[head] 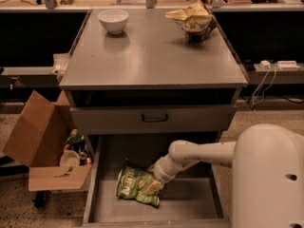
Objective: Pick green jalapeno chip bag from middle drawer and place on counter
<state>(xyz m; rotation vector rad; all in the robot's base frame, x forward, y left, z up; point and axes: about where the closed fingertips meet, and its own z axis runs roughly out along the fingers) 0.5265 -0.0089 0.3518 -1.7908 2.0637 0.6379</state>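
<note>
The green jalapeno chip bag lies flat on the floor of the open middle drawer, left of centre. My gripper reaches down into the drawer from the right and sits on the bag's right edge, touching it. The pale arm hides the drawer's right rear part. The counter, the grey cabinet top, lies above and behind.
A white bowl stands at the counter's back left and a yellow-tan bag at the back right. A shut drawer front with a dark handle is above the open drawer. An open cardboard box with small items stands to the left.
</note>
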